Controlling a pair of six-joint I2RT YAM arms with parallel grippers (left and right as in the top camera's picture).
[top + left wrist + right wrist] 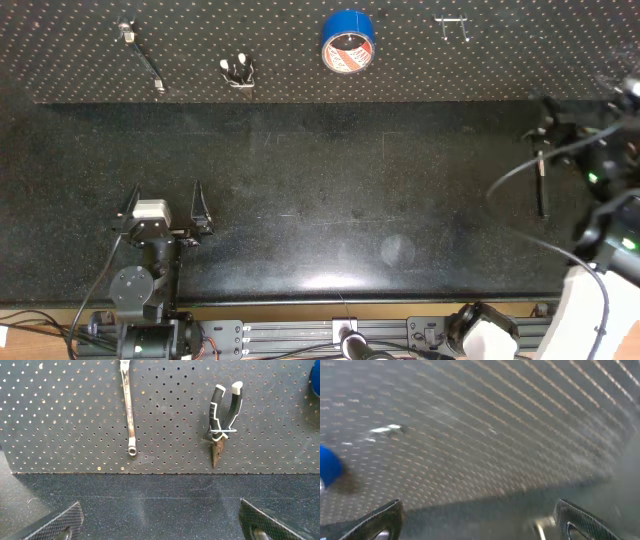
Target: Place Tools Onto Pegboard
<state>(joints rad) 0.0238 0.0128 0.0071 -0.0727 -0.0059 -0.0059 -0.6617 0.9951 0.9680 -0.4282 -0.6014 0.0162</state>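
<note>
While aloft: one wrench (129, 407), one pliers (216, 412), one tape roll

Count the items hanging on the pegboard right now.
3: a wrench at the pegboard's left, pliers right of it, a blue tape roll near the middle. The wire hook farther right is bare; the right arm may hide more.

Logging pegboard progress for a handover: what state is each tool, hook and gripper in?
wrench: hanging on the pegboard.
pliers: hanging, nose down.
blue tape roll: hung on the pegboard.
hook: empty.
thin dark tool: lying on the table, not hung.
left gripper: open, empty.
right gripper: open.
</note>
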